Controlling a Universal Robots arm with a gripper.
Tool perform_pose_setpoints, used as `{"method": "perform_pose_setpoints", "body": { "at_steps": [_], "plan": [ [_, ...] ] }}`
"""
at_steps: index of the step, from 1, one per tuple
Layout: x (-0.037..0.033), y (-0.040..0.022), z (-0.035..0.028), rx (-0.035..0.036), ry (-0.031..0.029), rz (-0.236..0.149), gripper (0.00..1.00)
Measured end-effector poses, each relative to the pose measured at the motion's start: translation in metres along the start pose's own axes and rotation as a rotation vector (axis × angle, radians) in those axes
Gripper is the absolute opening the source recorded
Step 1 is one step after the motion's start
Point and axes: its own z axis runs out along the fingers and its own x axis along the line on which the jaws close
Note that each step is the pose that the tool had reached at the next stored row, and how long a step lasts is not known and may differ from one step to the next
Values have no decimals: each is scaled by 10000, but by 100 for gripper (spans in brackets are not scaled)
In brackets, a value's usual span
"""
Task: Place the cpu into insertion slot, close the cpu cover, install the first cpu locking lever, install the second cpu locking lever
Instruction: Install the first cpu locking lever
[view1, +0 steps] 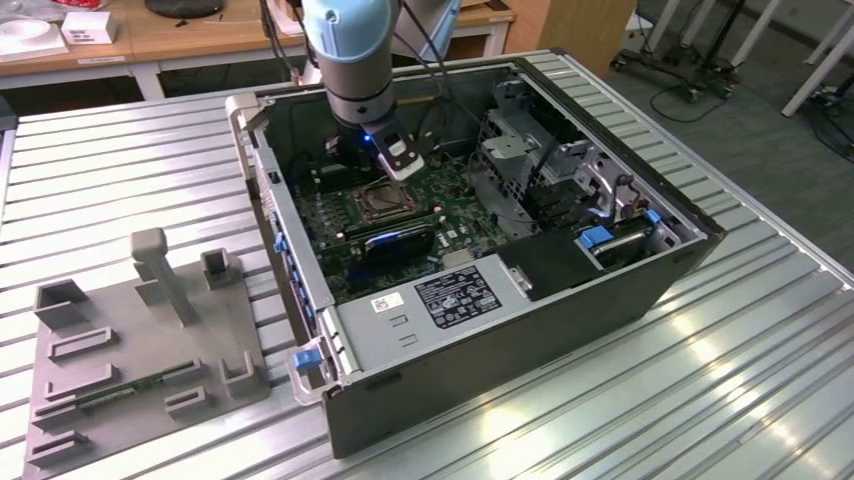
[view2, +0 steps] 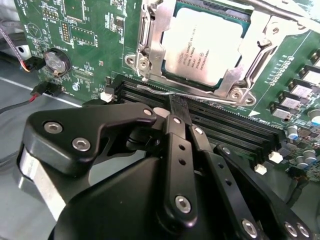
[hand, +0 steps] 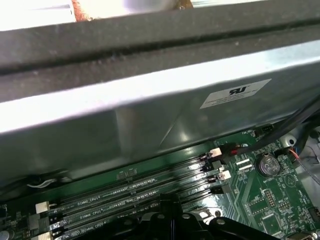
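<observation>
In the exterior view your gripper (view1: 396, 165) hangs inside the open computer case (view1: 534, 330), just above the insertion slot (view1: 378, 203). In the second wrist view the cpu (view2: 205, 45) sits seated, the cpu cover (view2: 150, 45) down around it, and your fingertips (view2: 176, 107), pressed together, touch the locking lever (view2: 200, 96) beside the memory slots (view2: 225, 127); you look to be on a lever step, which calls for a steady sideways push under its catch. In the first wrist view the memory slots (hand: 130, 200) run beneath the case wall (hand: 150, 105)

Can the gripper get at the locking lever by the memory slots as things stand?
Probably yes: the gripper sits right at the lever beside the closed cpu cover, with nothing between them.
</observation>
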Motion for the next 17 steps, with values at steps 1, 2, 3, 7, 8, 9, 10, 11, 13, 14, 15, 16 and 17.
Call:
{"method": "perform_pose_setpoints", "body": {
  "at_steps": [1,2,3,7,8,9,10,11,13,14,15,16,17],
  "plan": [
    [0,-1,0,-20,5,5,11],
    [-1,-3,-1,-32,8,9,11],
    [-2,-6,-2,-46,12,11,11],
    [-10,-29,-10,-132,36,33,11],
    [-13,-34,-13,-166,46,41,11],
    [-16,-40,-18,-200,55,50,11],
    [-18,-46,-22,-228,63,57,11],
    [-20,-50,-24,-242,67,61,11],
    [-20,-50,-24,-242,68,63,11],
    [-20,-50,-24,-243,69,63,11],
    [-23,-50,-24,-240,73,63,11],
    [-35,-49,-21,-237,89,69,11],
    [-46,-49,-20,-229,108,77,11]
  ]
}}
